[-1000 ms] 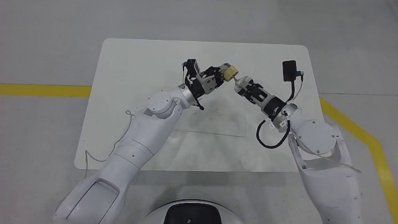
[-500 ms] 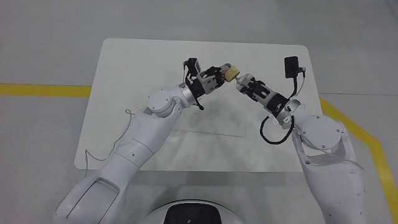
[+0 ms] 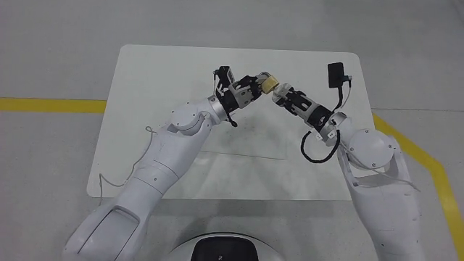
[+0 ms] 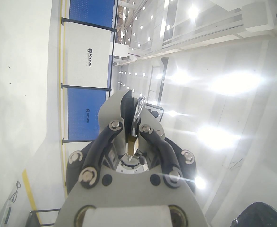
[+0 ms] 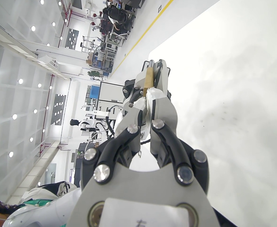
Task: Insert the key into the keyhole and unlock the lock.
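Two robot arms meet above the far middle of a white worktop (image 3: 167, 101). The left claw (image 3: 262, 83) is closed on a small brass padlock (image 5: 149, 79) and holds it clear of the surface. The padlock's steel loop (image 5: 151, 61) points away from the other arm. The right claw (image 5: 150, 99) has fingertips (image 5: 157, 95) wrapped in white tape. It is closed on a silver key (image 5: 147, 113), which is mostly hidden between the fingers. The taped tips sit right against the padlock's near end. Whether the key's blade is inside the keyhole cannot be made out. A yellow line (image 3: 51, 105) crosses the grey floor (image 3: 72, 29) beside the worktop.
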`<state>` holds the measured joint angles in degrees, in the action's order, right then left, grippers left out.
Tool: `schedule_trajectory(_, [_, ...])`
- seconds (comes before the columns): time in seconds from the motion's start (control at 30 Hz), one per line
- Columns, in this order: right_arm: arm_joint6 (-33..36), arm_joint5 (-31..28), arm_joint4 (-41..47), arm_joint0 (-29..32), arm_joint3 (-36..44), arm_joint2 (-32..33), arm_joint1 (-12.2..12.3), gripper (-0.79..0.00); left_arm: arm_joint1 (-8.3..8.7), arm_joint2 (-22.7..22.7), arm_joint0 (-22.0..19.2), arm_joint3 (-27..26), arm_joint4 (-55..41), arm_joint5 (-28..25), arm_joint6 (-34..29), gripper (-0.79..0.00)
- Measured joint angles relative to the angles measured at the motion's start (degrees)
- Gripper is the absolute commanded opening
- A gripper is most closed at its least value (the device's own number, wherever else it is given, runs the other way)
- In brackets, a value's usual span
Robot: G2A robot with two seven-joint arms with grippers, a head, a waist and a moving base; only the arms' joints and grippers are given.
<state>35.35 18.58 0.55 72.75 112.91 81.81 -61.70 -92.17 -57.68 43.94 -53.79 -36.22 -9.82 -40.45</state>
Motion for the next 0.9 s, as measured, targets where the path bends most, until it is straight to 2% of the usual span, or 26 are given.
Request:
schedule_trajectory(0.03, [-0.02, 0.13, 0.09, -0.10, -0.10, -0.05, -0.01, 0.000, -0.03, 0.01, -0.02, 0.03, -0.05, -0.01, -0.01, -0.785])
schedule_trajectory(0.6, [-1.08, -0.25, 0.65, 0.13, -0.22, 0.87, 0.01, 0.000, -0.12, -0.26, -0.29, 0.54, 0.87, -1.23, 1.34, -0.785])
schedule_trajectory(0.7, [-1.22, -0.40, 0.86, 0.26, -0.24, 0.87, -0.02, 0.000, 0.07, -1.17, 0.85, -0.71, 1.12, -2.51, 3.19, -0.785])
schedule_trajectory(0.8, [-1.77, -1.28, 5.84, 1.10, -0.88, 1.55, -0.31, 0.000, 0.19, -1.80, 2.19, -1.82, 1.48, -4.60, 4.51, -0.785])
schedule_trajectory(0.83, [-1.61, -1.34, 7.63, 1.22, -1.15, 1.98, -0.36, -0.182, 0.19, -1.85, 2.45, -1.96, 1.50, -4.89, 4.64, -0.785])
schedule_trajectory(0.87, [-1.28, -1.37, 9.26, 1.31, -1.37, 2.42, -0.38, -0.419, 0.19, -1.89, 2.62, -2.01, 1.60, -5.14, 4.83, -0.785])
schedule_trajectory(0.9, [-0.63, -1.53, 11.59, 1.41, -1.64, 3.09, -0.42, -0.563, 0.18, -1.96, 2.76, -2.01, 1.63, -5.42, 5.06, -0.785])
